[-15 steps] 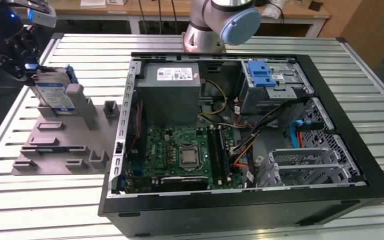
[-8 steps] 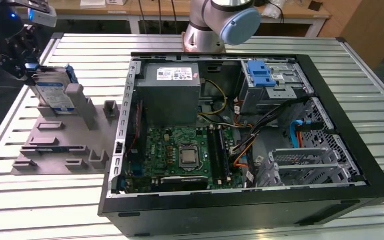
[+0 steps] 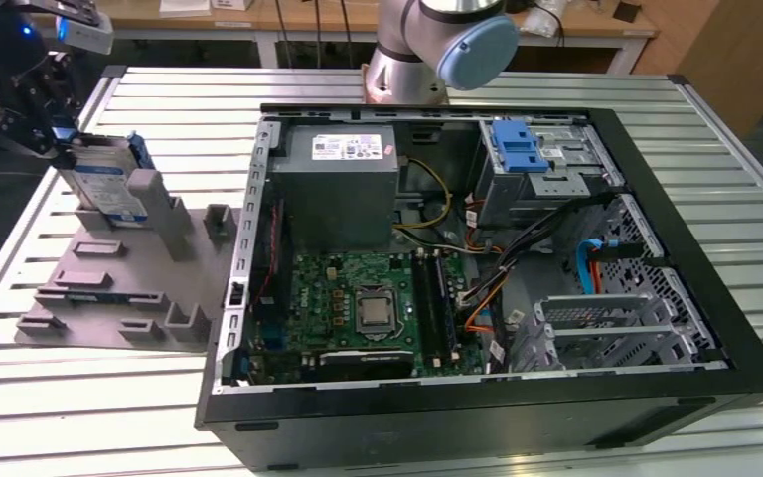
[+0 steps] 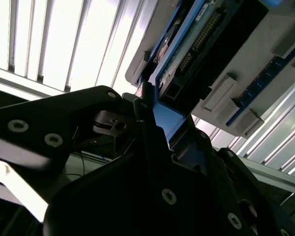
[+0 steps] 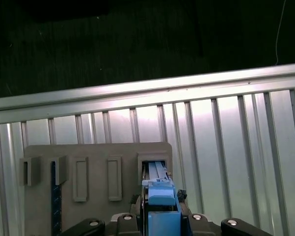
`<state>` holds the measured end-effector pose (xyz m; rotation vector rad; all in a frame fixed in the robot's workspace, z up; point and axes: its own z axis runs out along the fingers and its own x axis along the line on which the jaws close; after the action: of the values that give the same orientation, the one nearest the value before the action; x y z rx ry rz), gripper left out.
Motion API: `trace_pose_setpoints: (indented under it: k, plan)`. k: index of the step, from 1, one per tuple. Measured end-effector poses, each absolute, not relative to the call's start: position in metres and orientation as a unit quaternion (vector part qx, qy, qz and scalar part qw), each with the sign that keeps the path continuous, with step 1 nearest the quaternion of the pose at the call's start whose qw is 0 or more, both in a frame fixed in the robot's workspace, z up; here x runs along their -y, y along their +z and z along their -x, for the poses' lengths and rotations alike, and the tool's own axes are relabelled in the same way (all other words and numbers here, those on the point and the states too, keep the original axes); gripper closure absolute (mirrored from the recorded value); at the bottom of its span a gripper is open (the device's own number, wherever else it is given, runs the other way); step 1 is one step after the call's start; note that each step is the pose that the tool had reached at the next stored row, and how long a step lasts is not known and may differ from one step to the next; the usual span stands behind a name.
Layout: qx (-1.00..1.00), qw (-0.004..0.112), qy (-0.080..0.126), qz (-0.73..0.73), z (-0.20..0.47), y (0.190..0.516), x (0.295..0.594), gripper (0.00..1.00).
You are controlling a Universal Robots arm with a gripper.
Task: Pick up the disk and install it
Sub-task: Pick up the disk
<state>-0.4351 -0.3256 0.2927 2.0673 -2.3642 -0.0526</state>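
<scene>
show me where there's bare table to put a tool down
Bare table slats lie between the grey holder and the near edge, and along the exterior view's right of the computer case. It is crowded inside the case and around the disk, where the gripper is.

Single arm, arm base at table's far edge, gripper at exterior view's far left, angled downward, jaws clamped on disk.
</scene>
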Motion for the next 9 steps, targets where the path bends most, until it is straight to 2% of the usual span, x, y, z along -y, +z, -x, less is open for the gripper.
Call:
trace_pose_setpoints:
  k: [9]
  plan:
    - [0.728, 0.001, -0.017, -0.685, 0.4351, 0.2928, 0.3257, 0.63]
